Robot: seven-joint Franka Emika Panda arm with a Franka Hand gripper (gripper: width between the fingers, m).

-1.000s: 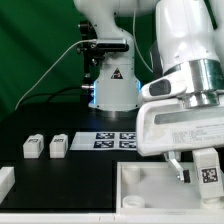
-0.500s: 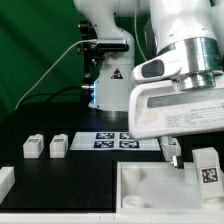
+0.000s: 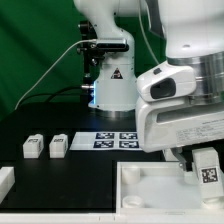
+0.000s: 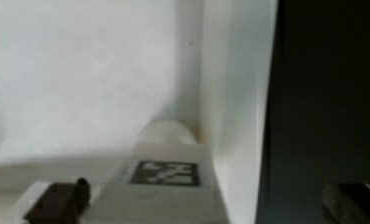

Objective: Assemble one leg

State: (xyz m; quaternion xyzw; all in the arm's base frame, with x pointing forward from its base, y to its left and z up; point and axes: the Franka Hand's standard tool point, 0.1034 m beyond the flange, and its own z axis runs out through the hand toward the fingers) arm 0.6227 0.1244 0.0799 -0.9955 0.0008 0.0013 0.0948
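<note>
The arm (image 3: 185, 95) is reaching steeply down at the exterior view's right, its wrist hanging low over the white panel (image 3: 150, 185); the gripper (image 4: 207, 200) is standing wide open, its dark fingertips (image 4: 57, 200) far apart and gripping nothing; the leg (image 3: 207, 168) is standing upright at the panel's corner on the exterior view's right, just beside the gripper, its tag facing the camera; only the wrist view is showing the open gap, with a blurred tag (image 4: 164, 172) ahead of it; only the exterior view is showing two like posts (image 3: 33, 147) on the black table (image 3: 70, 175) and the marker board (image 3: 115, 140).
</note>
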